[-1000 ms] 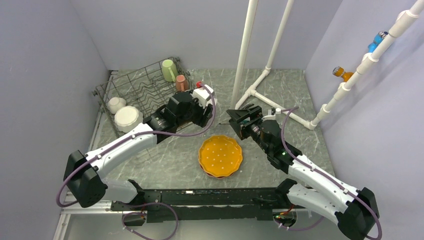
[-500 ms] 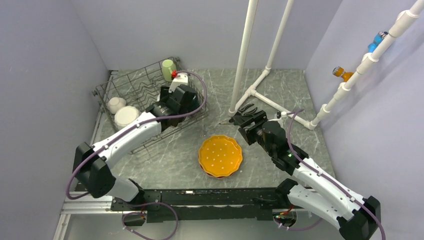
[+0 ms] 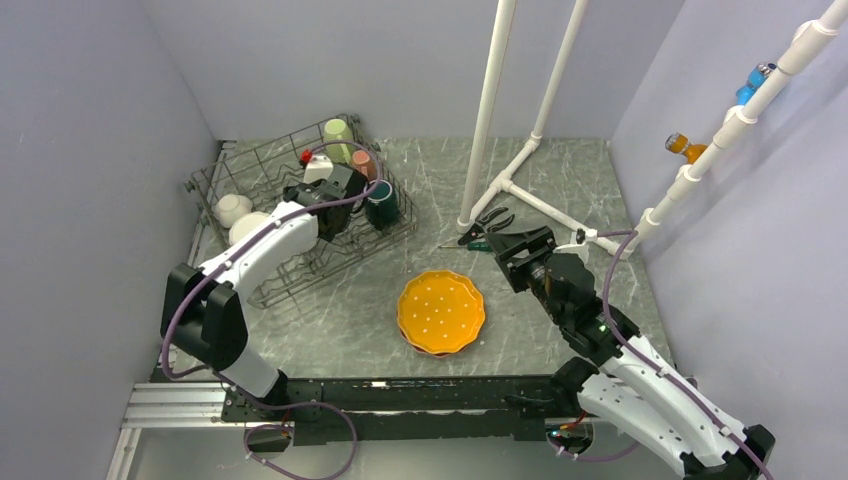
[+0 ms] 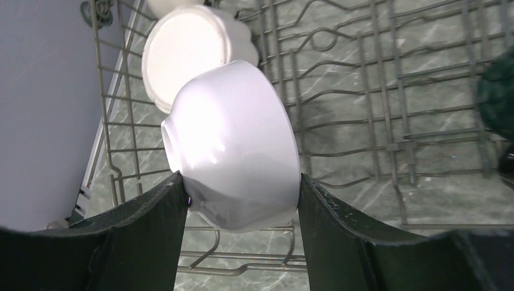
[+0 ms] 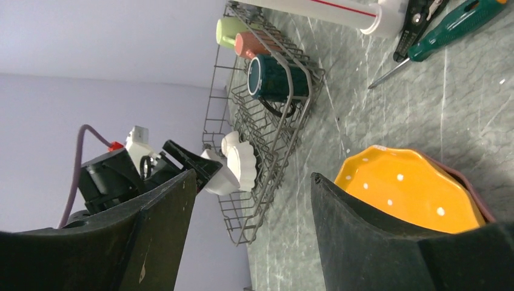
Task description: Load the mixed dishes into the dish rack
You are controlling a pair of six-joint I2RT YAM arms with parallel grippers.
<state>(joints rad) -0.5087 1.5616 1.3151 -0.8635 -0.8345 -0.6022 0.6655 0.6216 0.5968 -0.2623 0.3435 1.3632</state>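
The dish rack (image 3: 270,175) stands at the back left. It holds the pale green mug (image 3: 338,138), the pink mug (image 3: 362,163) and the dark teal mug (image 3: 381,203) at its right end. My left gripper (image 4: 242,194) holds the plain white bowl over the rack, beside the scalloped bowl (image 4: 194,48). The orange dotted plates (image 3: 441,312) lie stacked on the table. My right gripper (image 3: 518,243) is open and empty, above the table to the right of the plates (image 5: 412,191).
Black-handled pliers (image 3: 490,220) and a green screwdriver (image 3: 470,243) lie by the foot of the white pipe frame (image 3: 520,165). Pale lilac walls close in on the left, back and right. Another small white dish (image 3: 233,208) sits at the rack's left end.
My left arm swung from the rack's right end further left over the rack. The teal mug now shows in the rack. My right arm drew back to the right.
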